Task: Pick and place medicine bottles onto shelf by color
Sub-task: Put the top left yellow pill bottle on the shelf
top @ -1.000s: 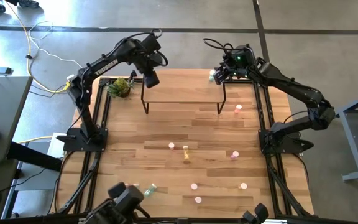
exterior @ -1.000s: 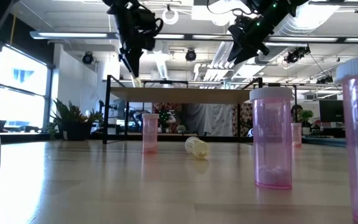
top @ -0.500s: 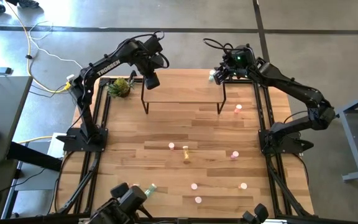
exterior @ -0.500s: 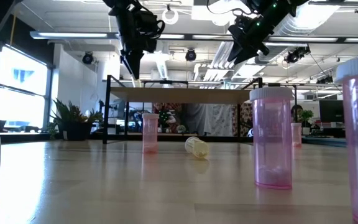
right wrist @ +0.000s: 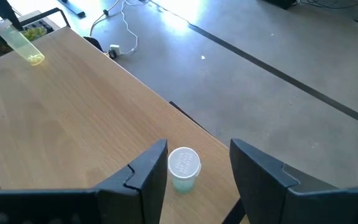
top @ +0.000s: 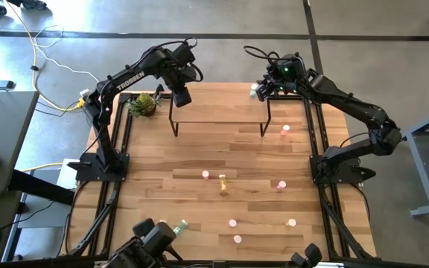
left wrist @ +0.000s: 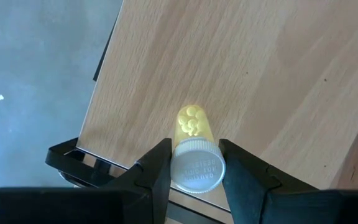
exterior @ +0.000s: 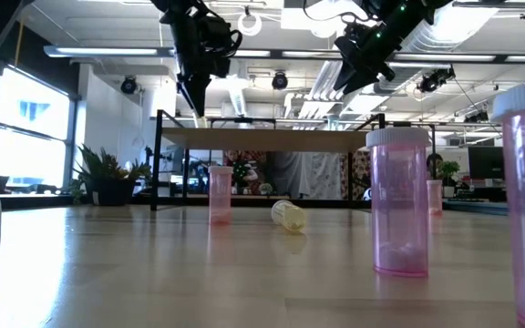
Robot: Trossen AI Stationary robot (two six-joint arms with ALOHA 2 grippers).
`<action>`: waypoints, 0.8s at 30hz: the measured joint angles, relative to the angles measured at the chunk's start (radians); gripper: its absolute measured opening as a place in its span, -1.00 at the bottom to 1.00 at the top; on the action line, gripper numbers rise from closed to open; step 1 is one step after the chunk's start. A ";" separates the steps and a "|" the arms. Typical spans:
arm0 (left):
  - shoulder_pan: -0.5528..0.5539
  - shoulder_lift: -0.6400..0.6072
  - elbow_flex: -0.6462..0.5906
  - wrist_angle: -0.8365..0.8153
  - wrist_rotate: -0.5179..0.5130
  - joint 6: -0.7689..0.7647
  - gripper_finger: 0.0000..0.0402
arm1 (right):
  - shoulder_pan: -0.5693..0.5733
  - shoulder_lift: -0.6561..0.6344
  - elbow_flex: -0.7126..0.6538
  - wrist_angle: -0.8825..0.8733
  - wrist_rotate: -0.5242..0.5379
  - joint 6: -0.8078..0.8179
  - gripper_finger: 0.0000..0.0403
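Left gripper (left wrist: 194, 163) clamps yellow bottle (left wrist: 194, 149) over shelf (left wrist: 241, 74) corner: lower squarely, release upright; right gripper (right wrist: 196, 163) open above green bottle (right wrist: 183, 168).

Two black jointed arms, left arm (top: 129, 74) with white TROSSEN lettering along its link, right arm (top: 348, 104) with a small green light near the wrist, black cables looping over both wrists, flat black angular fingers (left wrist: 154, 177), black base brackets
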 joint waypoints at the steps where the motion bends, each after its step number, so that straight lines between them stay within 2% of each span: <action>1: 0.000 0.000 0.000 0.000 0.000 0.000 -0.44 | 0.000 0.000 0.000 0.000 0.000 0.000 -0.18; 24: 0.000 0.000 0.000 0.020 0.000 -0.002 -0.26 | 0.000 0.000 0.000 0.000 0.000 0.000 -0.18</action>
